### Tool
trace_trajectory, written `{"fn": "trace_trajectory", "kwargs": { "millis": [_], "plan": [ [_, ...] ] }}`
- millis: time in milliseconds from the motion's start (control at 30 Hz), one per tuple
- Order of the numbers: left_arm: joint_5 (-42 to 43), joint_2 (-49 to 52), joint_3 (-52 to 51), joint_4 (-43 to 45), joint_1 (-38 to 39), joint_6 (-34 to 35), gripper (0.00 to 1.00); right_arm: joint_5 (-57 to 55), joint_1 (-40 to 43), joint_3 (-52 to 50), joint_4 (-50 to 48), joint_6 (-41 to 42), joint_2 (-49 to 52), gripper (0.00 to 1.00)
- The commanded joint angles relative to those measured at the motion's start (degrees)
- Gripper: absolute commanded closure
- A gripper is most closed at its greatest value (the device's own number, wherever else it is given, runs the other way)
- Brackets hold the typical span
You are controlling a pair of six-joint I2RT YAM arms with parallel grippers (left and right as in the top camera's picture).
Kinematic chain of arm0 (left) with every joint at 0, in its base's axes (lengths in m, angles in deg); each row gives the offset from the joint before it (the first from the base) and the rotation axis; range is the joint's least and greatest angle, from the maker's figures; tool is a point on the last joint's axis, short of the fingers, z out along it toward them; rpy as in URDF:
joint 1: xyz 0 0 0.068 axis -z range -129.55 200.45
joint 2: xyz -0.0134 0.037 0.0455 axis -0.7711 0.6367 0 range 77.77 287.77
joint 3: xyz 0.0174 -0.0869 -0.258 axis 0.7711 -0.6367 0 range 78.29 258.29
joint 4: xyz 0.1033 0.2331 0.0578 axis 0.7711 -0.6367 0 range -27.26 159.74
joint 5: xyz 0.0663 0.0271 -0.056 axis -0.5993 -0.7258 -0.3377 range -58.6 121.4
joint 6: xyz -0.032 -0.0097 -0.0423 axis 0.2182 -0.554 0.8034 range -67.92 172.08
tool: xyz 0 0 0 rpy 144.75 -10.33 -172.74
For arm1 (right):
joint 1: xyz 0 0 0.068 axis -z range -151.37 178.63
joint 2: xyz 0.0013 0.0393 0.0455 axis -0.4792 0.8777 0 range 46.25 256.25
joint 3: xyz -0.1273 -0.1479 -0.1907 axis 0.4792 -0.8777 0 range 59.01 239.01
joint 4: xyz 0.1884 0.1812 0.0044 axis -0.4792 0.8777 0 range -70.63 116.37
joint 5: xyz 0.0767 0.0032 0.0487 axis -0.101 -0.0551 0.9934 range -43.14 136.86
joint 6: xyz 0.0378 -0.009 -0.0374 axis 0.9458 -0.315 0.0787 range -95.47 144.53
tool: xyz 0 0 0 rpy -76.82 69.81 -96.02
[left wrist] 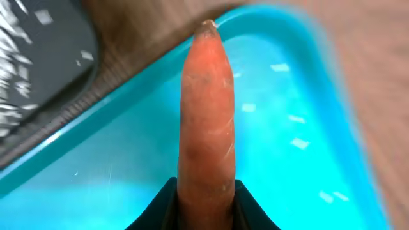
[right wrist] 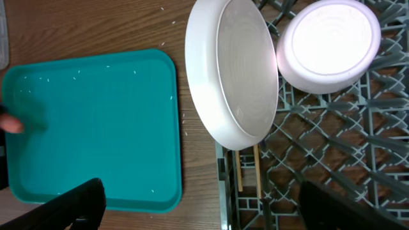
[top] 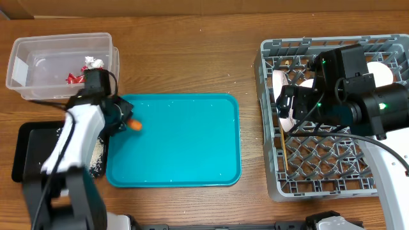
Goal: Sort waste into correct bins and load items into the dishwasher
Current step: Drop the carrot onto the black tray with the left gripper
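overhead view: the left end effector point(top: 125, 121) is seen at the left rim of the flat teal rectangular plastic serving tray point(top: 179, 153), clamped on the thick end of a tapered orange carrot point(top: 135, 126). in the left wrist view the carrot point(left wrist: 206, 108) is gripped between both black fingers point(left wrist: 163, 207) and juts straight ahead of the end effector, its tip reaching the tray's rim. the shallow black rectangular tray point(top: 29, 153) lies on the table just behind this end effector, with pale crumbs point(top: 96, 158) scattered on its right part. the clear rectangular plastic tub point(top: 19, 64) stands near the end effector, on its far side, and a crumpled red wrapper point(top: 75, 78) and a small white paper wad point(top: 94, 62) are held in it.

the right end effector point(top: 289, 105) is hung over the left part of the large square grey plastic dish rack point(top: 332, 179). in the right wrist view its fingers point(right wrist: 77, 204) are spread wide apart at the lower corners. ahead of them a white round bowl point(right wrist: 233, 70) is stood on edge at the rack's side nearest the teal tray, and a second white bowl point(right wrist: 326, 41) is set just beside it, underside toward the camera. a pair of thin wooden chopsticks point(right wrist: 246, 169) is laid in the rack just below the upright bowl, between the spread fingers.
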Motion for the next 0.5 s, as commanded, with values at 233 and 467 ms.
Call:
{"fn": "trace_trajectory", "kwargs": {
  "millis": [233,467],
  "plan": [
    [-14.1,-10.4,2.0,-6.6,-8.7,-4.7,0.85,-1.7,0.3,1.2,0.0,0.0,-0.2,0.00],
    [-14.6,-5.6,1.5,-6.9,-17.5,-4.5,0.84,-1.6,0.3,1.2,0.1,0.0,-0.2,0.00]
  ]
}}
